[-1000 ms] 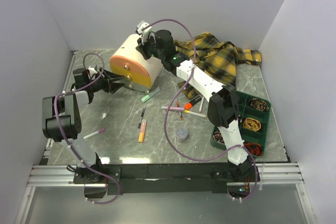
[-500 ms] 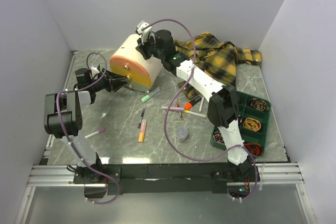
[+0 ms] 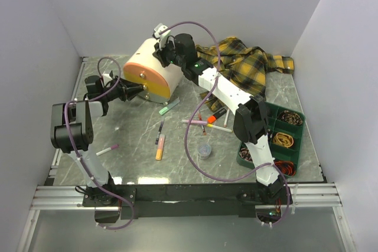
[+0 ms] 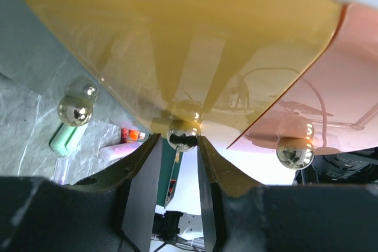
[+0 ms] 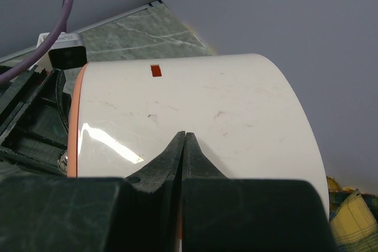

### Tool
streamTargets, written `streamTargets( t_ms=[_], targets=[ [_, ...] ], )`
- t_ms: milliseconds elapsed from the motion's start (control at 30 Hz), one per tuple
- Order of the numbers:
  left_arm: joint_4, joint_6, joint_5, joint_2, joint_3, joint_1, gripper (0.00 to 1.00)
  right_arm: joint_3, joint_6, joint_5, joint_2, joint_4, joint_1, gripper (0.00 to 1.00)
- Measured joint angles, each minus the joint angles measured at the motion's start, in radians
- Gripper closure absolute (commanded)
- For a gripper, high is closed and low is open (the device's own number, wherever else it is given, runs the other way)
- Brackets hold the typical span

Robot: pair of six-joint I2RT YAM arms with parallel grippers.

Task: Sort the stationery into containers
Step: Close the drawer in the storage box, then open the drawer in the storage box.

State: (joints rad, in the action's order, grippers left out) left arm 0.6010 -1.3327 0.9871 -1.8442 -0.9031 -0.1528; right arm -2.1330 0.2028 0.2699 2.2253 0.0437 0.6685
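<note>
The cream drum-shaped drawer box (image 3: 155,72) lies at the back left, its orange front (image 4: 177,39) facing my left gripper (image 3: 140,90). The left fingertips sit on either side of the middle shiny knob (image 4: 183,136) but do not yet pinch it. My right gripper (image 5: 184,137) is shut and empty, its tip resting on the box's cream top (image 5: 207,98). Loose stationery lies on the table: an orange marker (image 3: 160,147), a black pen (image 3: 160,129), a pink pen (image 3: 106,150), a pale green piece (image 3: 169,108), a grey pot (image 3: 204,150) and several pens (image 3: 204,123).
The dark green tray (image 3: 302,128) at the right holds coiled rubber bands (image 3: 283,140). A yellow-and-black plaid shirt (image 3: 248,66) lies at the back right. Two more knobs (image 4: 75,110) (image 4: 295,152) flank the middle one. Walls close in on three sides.
The left gripper has moved in toward the box front and its jaws have narrowed around the middle knob. The right arm and the loose items have not moved.
</note>
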Motion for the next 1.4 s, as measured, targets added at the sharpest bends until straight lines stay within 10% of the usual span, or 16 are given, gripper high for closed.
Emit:
streamTargets(
  t_ms=[500, 767, 1400],
  targets=[
    [0.005, -0.018, 0.003, -0.019, -0.023, 0.011, 0.64, 0.000, 0.000, -0.003, 0.003, -0.006, 0.003, 1.00],
    [0.008, -0.023, 0.006, -0.019, -0.023, 0.013, 0.87, 0.000, 0.000, -0.006, 0.003, -0.006, 0.003, 1.00],
    [-0.183, 0.075, 0.019, 0.167, 0.100, -0.047, 0.88, 0.000, 0.022, -0.014, 0.004, -0.008, 0.003, 1.00]
  ],
)
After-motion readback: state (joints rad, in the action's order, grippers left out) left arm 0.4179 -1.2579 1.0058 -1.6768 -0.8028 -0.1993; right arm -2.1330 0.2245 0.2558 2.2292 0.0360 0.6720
